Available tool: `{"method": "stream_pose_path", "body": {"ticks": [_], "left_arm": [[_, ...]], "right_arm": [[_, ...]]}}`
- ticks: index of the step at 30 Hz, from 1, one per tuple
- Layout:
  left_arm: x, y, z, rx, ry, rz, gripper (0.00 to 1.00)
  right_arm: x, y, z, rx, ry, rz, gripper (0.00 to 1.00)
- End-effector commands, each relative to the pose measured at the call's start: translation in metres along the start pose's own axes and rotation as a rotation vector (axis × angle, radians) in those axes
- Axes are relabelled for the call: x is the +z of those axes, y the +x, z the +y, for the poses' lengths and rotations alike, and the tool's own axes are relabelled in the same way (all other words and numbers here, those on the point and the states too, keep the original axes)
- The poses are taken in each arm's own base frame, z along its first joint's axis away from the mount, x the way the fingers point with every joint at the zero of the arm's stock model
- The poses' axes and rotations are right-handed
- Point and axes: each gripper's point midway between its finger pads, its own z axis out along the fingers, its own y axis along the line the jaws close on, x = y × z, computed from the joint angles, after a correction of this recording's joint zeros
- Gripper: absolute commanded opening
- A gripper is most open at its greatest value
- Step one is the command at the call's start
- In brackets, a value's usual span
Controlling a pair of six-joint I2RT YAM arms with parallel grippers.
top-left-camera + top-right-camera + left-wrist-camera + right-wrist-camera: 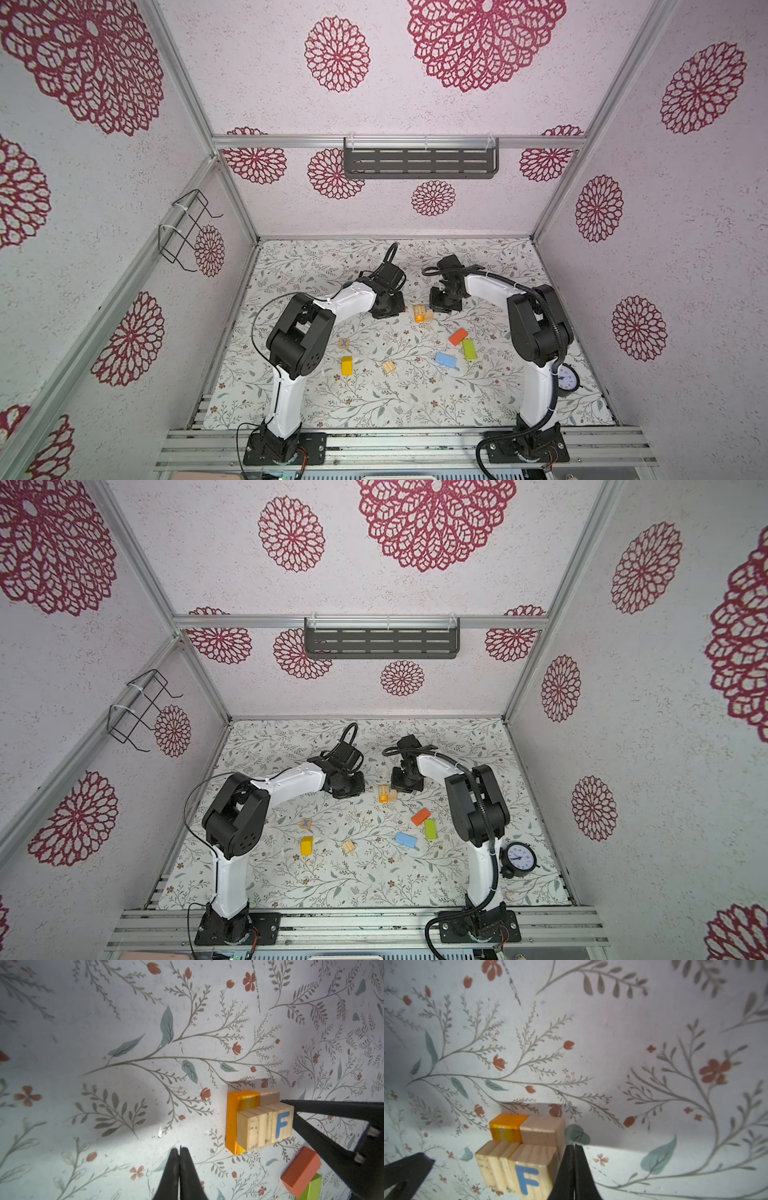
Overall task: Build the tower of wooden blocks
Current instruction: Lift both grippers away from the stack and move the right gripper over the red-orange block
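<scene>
Though only two layers high, reads as the tower (422, 313): mid-table, toward the far half. Orange oblong (231, 1124) flat at the base, long axis roughly near-to-far in both top views, with plain wood piece (542, 1129) touching alongside. Grooved cube (252, 1128) and F cube (282, 1124) apparently on top, side by side, blue F showing in both wrist views. Seeing left gripper (180, 1150) pinched together, empty, near the orange side but apart. Same for right gripper (574, 1147): together, empty, tips right at the F cube's side, contact hard to confirm. Loose on the table (374, 407), nearer the arm bases:
- X cube (344, 343)
- yellow oblong (346, 365), near-to-far
- second grooved cube (389, 367)
- blue oblong (446, 360), diagonal
- red-orange oblong (458, 336), diagonal, just beside green oblong (469, 350)
</scene>
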Motion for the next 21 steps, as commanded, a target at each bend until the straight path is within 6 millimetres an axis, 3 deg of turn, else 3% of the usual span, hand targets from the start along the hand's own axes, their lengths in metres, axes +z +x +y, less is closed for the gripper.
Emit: {"method": "stream_pose_path", "body": {"ticks": [1,2,11,16,18,21], "left_arm": [[-0.023,-0.016,0.001,-0.005,0.008,-0.064,0.14],[-0.040,-0.023,-0.005,-0.004,0.030,-0.096,0.16],[-0.089,-0.020,-0.002,-0.011,0.075,-0.178,0.29],[-0.106,-0.001,0.007,-0.016,0.108,-0.203,0.54],[-0.110,0.008,0.012,-0.015,0.108,-0.209,0.66],[-0.115,0.021,0.021,-0.003,0.099,-0.205,0.77]], "right_arm": [[-0.030,-0.013,0.001,-0.016,0.029,-0.062,0.15],[-0.033,-0.014,-0.001,-0.015,0.038,-0.068,0.18],[-0.077,-0.006,-0.022,-0.012,0.143,-0.113,0.30],[-0.096,0.018,-0.035,0.042,0.158,-0.124,0.52],[-0.098,0.028,-0.038,0.075,0.147,-0.126,0.57],[-0.098,0.046,-0.039,0.109,0.133,-0.127,0.59]]}}
